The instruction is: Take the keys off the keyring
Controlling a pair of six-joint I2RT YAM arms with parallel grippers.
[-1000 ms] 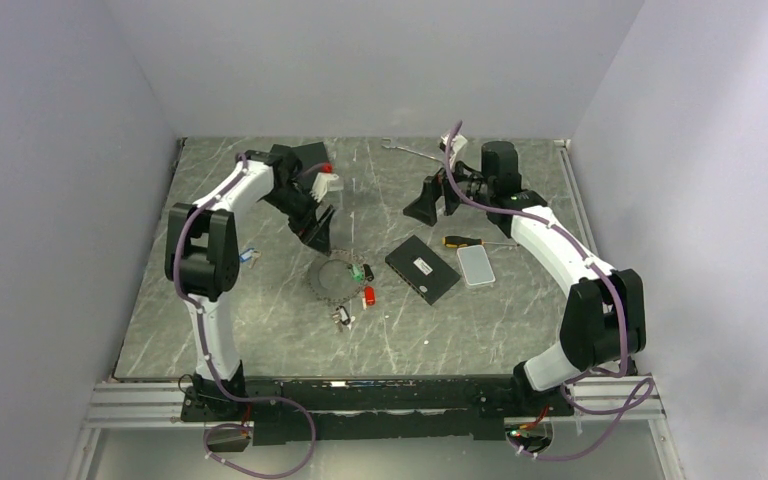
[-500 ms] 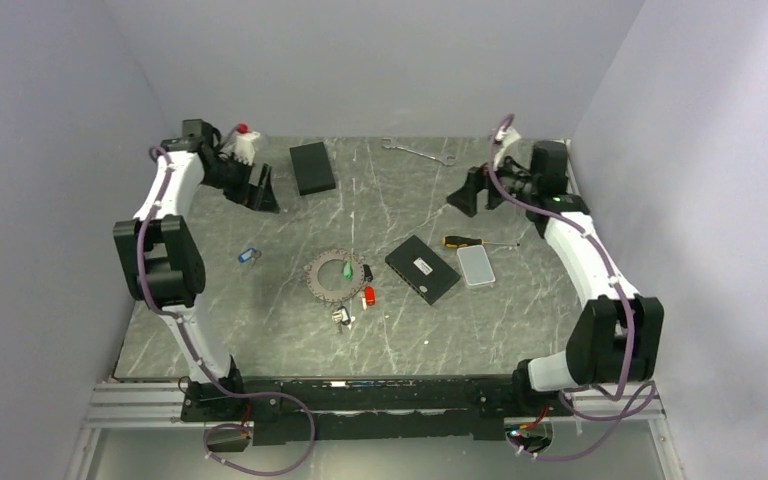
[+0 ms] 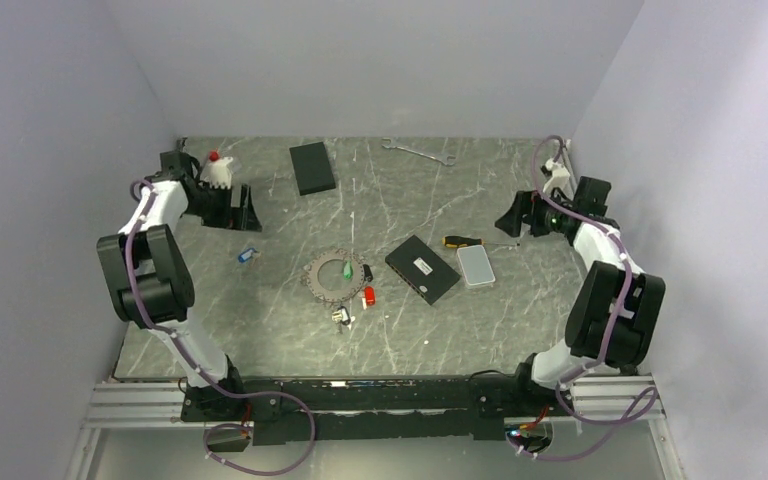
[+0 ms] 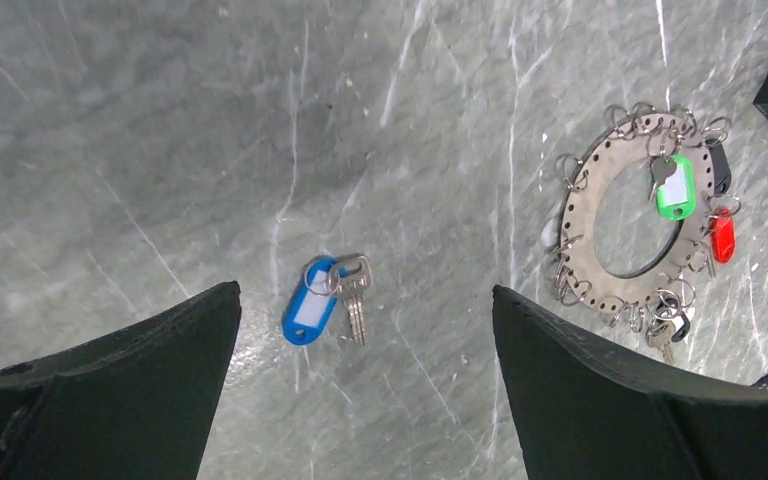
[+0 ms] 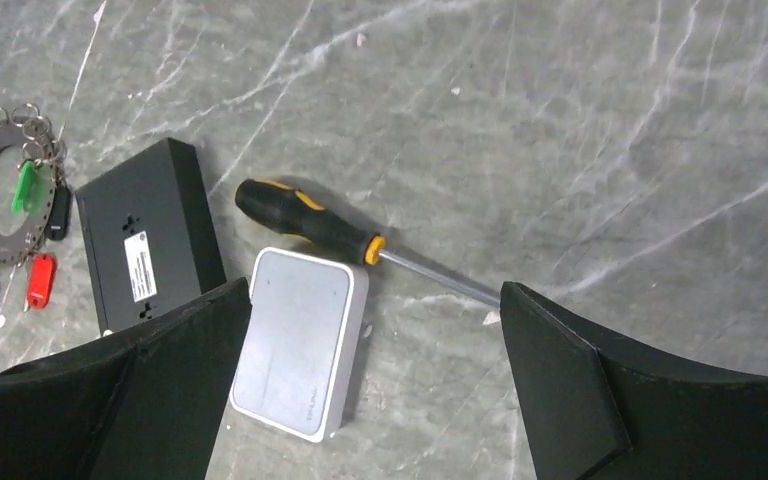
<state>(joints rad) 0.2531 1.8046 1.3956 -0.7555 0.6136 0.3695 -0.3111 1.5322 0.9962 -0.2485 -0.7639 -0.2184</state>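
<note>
Keyring (image 3: 337, 275) (image 4: 575, 215): lies flat on the table (image 3: 260, 330), near its middle, a little toward 9 o'clock in the top view. Small split rings sit all around its rim.
- green-tagged key (image 3: 346, 270) (image 4: 674, 190): on the ring at about 1 o'clock, tag lying inside the loop.
- dark-tagged key (image 3: 368, 271) (image 4: 720, 165): outside the rim at 2 o'clock.
- red-tagged key (image 3: 368, 296) (image 4: 722, 235): outside the rim at 4 o'clock.
- small bunch of keys with a dark tag: at the rim, 6 o'clock.
- blue-tagged key (image 3: 248, 255) (image 4: 312, 308): off the ring, well apart at 9 to 10 o'clock.

Surface: grey stone-patterned top with pale veins. Walls (image 3: 380, 60): plain pale lilac on three sides. A metal rail (image 3: 140, 400) runs along the near edge.

Surroundings: flat black box (image 3: 422, 268) (image 5: 145, 250) just beside the ring at 3 o'clock, set at an angle. White box (image 3: 475, 265) (image 5: 300, 345) next to it, further toward 3 o'clock. Screwdriver (image 3: 463, 241) (image 5: 305, 220) at 12 o'clock of the white box. Second black box (image 3: 312, 167) toward 12 o'clock, near the far wall; wrench (image 3: 418, 151) at 1 o'clock.

Left gripper (image 4: 364, 292): fingers spread wide, empty, near the 9 o'clock edge, above the blue-tagged key.
Right gripper (image 5: 376, 284): fingers spread wide, empty, near the 3 o'clock edge, over the screwdriver shaft.
</note>
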